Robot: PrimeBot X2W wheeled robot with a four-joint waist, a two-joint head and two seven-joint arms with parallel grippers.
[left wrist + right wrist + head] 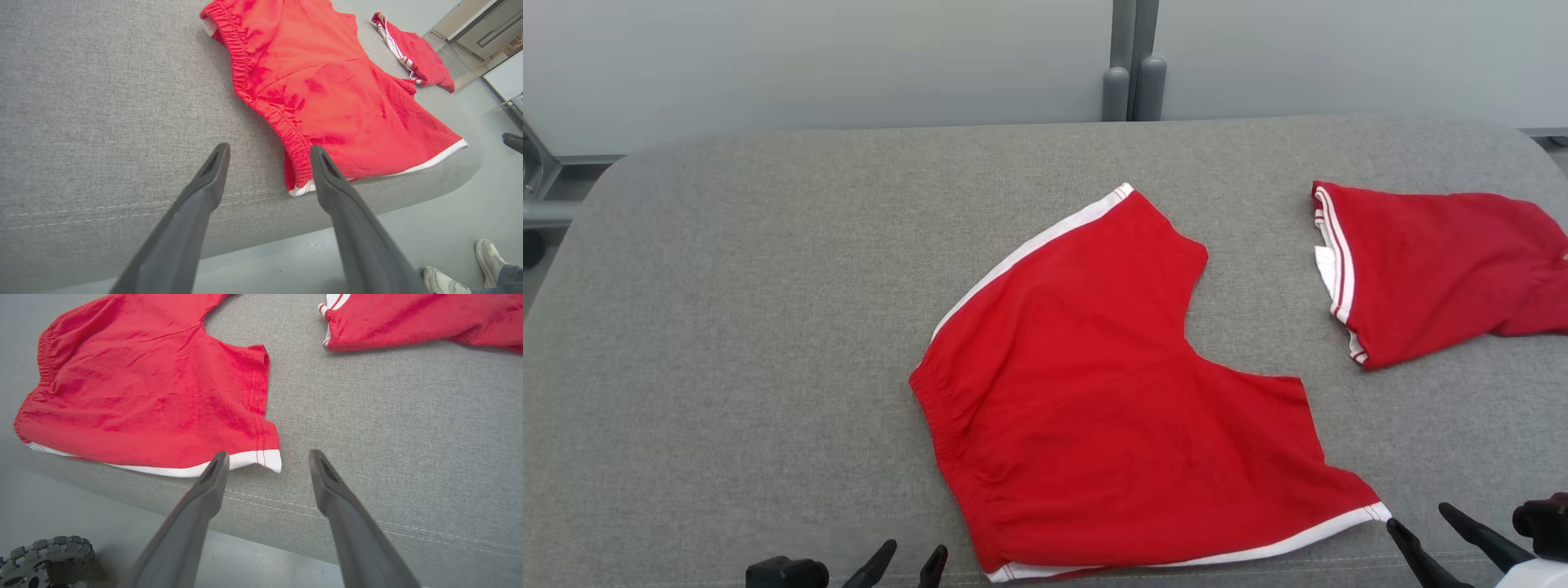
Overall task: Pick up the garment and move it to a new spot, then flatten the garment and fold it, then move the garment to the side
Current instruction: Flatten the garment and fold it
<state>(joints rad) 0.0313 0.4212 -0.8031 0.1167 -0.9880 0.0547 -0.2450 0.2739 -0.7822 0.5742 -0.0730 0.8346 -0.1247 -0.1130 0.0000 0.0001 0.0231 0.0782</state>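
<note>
1. Red shorts with white trim and a gathered elastic waistband [1127,408] are lying spread out near the front edge of the grey fabric-covered surface [727,327]. The waistband is to the robot's left and the legs fan out to the right.
2. Progress guess: the flattening looks more or less there, with light wrinkles and no real bunching. There's no fold in them yet, so I'd say the folding and the move to the side are left.
3. The left tool [915,549] is spread wide with nothing in it, parked just off the waistband's front corner. The right tool [1417,516] is the same deal, wide and empty, right by the white hem corner of the near leg.
4. The head view gives you the whole layout, plus a second crumpled red garment with white stripes [1437,261] off to the right, apart from the shorts.
5. The left wrist view adds the elastic gathers up close and a person's pale sneakers [486,255] on the floor past the surface edge.
6. The right wrist view adds the stitching on that hem corner and a roller-studded wheel [45,555] down on the floor.
</note>
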